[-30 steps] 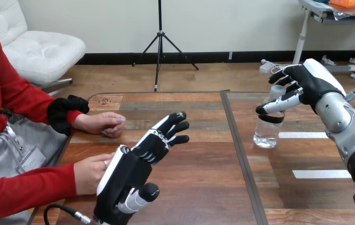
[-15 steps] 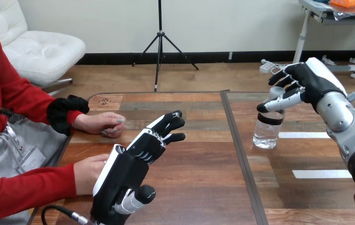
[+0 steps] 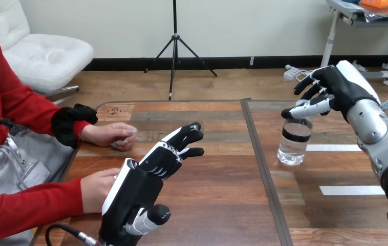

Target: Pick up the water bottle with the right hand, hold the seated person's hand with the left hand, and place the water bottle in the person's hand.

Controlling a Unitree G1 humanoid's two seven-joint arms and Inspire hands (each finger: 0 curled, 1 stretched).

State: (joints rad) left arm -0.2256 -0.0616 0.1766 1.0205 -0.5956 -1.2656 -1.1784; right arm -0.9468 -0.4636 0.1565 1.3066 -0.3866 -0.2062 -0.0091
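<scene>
Clear plastic with a dark band round its upper part, the bottle (image 3: 294, 142) stands upright on the table (image 3: 222, 205). It is on the right half, just right of the dark seam (image 3: 264, 169) that runs from the far edge to the near edge, and nearer the far edge than the near one. Two white strips lie on the wood to its right: one (image 3: 331, 147) just beside its base, the other (image 3: 351, 190) closer to the near edge.

The right hand (image 3: 335, 88) hangs over the bottle's top, palm turned toward the table's left side. Its fingers (image 3: 312, 82) are spread and only loosely bent, closing at the bottle's top. The thumb (image 3: 304, 109) reaches out level across the bottle's top; whether it touches the top I cannot tell.

The left hand (image 3: 139, 190) is raised above the near left part of the table, white back turned toward the left edge. Its fingers (image 3: 184, 137) are straight and held slightly apart, pointing toward the far right corner, and its thumb (image 3: 148, 218) sticks out toward the near edge. It holds nothing.

The person's near hand (image 3: 99, 190) is at the left edge, right against the back of the left hand; no robot finger curls round it. The person's far hand (image 3: 111, 136) rests on the table by the left edge, fingers curled under, well apart from both robot hands and from the bottle.
</scene>
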